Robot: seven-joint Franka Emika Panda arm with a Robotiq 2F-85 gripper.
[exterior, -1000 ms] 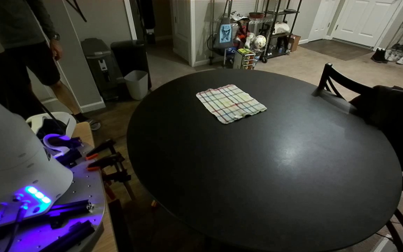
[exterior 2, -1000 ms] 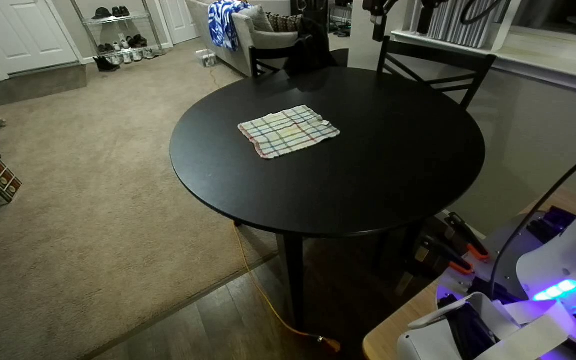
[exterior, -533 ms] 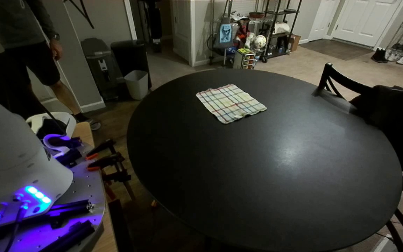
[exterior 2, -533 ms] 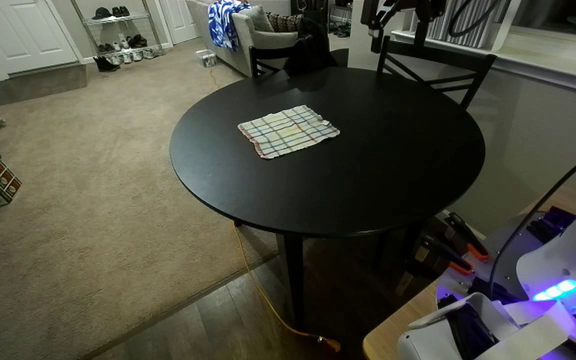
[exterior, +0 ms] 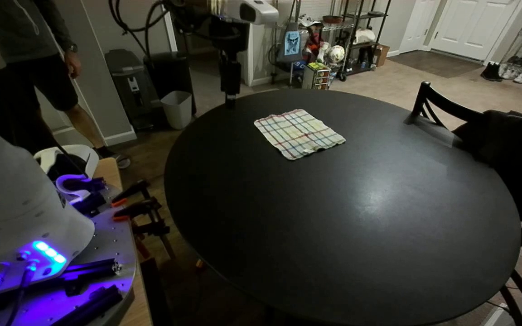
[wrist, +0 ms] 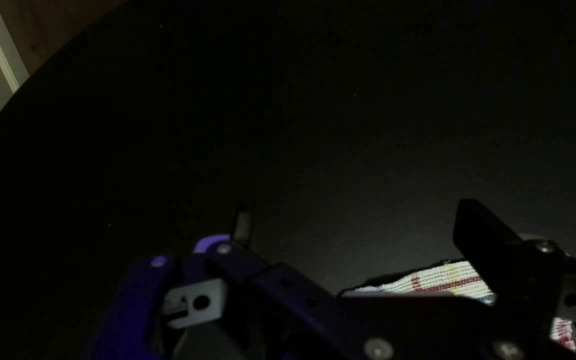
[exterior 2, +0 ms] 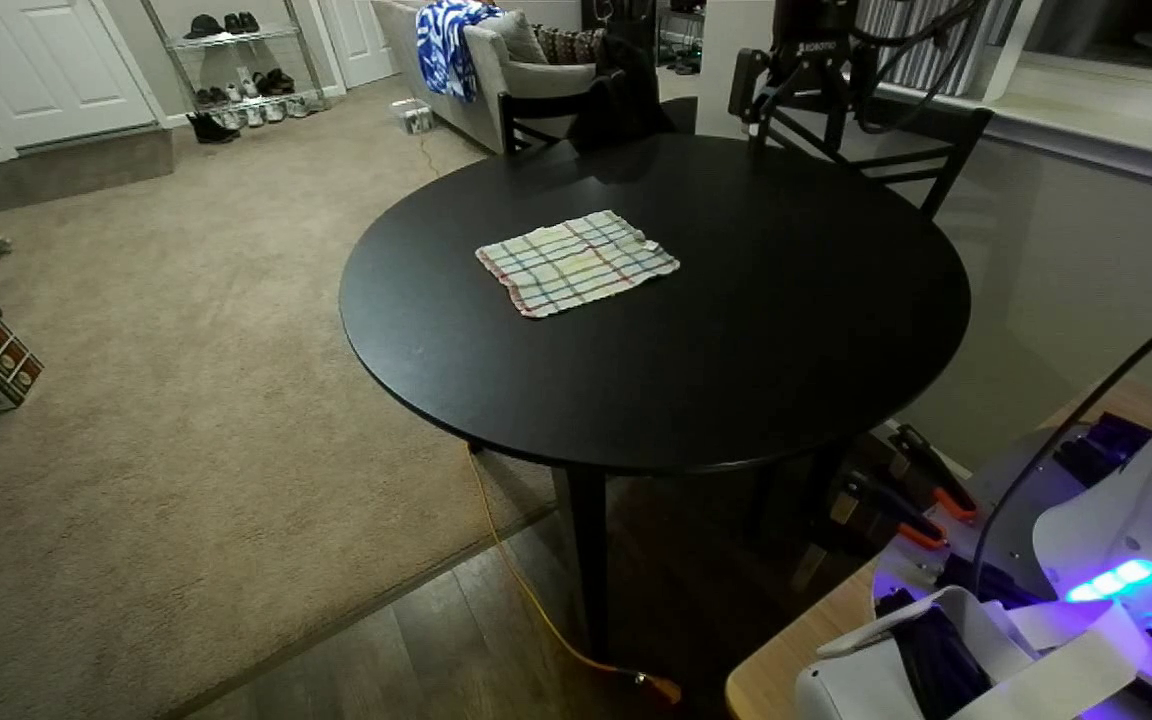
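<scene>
The gripper (wrist: 356, 204) is wide open: in the wrist view its two fingers (wrist: 478, 227) stand far apart, with the black table (wrist: 308, 125) showing in the gap and nothing gripped. In both exterior views it points downward, its tips in line with the rim of the round table; whether they touch the surface I cannot tell.

The cloth (exterior 2: 576, 262) lies on the table, near the gripper but apart from it in both exterior views. In the wrist view a strip of it shows at the lower right, the rest hidden by the gripper or out of frame. It is spread out flat, roughly square, cream with crossing lines of red, blue and yellow, its edges a little wavy.

Behind the gripper, in an exterior view, a dark chair (exterior 2: 946, 122) stands by the table. Farther round the rim, another chair (exterior: 449, 106) carries dark fabric (exterior: 501, 136). Beside the table the robot's base (exterior: 39, 217) glows blue and violet, with black clamps (exterior: 141, 207) near it. Past the base stand a person (exterior: 39, 59) in shorts and a small pale bin (exterior: 177, 111)
</scene>
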